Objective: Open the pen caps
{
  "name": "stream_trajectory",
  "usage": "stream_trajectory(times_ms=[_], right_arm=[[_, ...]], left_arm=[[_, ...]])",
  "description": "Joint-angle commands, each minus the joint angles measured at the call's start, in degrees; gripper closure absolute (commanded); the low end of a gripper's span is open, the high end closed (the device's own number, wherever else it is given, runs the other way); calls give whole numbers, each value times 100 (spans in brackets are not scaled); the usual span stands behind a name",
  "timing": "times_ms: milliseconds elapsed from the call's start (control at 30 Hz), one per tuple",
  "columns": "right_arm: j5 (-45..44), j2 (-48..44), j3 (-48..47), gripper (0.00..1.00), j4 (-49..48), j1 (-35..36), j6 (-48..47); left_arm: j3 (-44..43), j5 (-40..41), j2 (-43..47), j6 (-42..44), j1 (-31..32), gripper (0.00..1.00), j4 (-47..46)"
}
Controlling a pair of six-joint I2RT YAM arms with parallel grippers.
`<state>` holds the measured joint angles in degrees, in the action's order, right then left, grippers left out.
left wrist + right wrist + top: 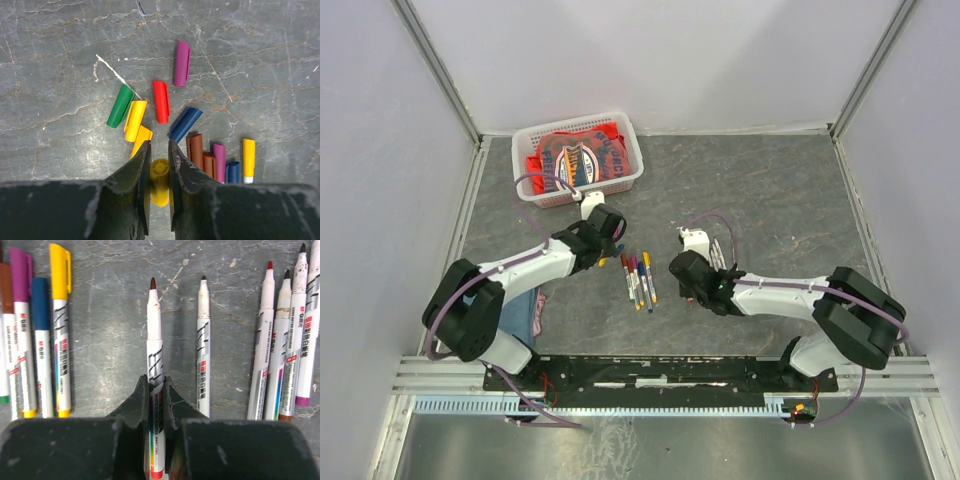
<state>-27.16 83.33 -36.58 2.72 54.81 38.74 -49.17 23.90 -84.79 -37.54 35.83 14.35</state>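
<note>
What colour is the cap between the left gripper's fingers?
The cap is yellow; the left wrist view shows it best.

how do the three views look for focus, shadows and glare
left wrist: loose caps crisp with short soft shadows, the left hand dark and slightly soft up close; right wrist: print on the brown-tipped pen readable, faint shadow to its right, right hand underlit; top external: even light, no obvious glare, pens too small for detail
</note>
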Motion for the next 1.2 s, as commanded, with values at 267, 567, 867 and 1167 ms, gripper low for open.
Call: stream_trajectory(times_ms=[267, 567, 867, 1167], right_arm=[[-348, 555, -298, 82, -105, -176, 13], [-531, 712, -348, 76, 20, -224, -65], [-793, 916, -473, 73, 220, -310, -224], [-1046, 1045, -514, 73, 432, -398, -356]], left_arm=[[-276, 861, -477, 264, 196, 83, 138], [-359, 996, -688, 240, 298, 77, 94], [-394, 1136, -770, 230, 352, 72, 103], [-403, 1204, -766, 212, 356, 70, 138]])
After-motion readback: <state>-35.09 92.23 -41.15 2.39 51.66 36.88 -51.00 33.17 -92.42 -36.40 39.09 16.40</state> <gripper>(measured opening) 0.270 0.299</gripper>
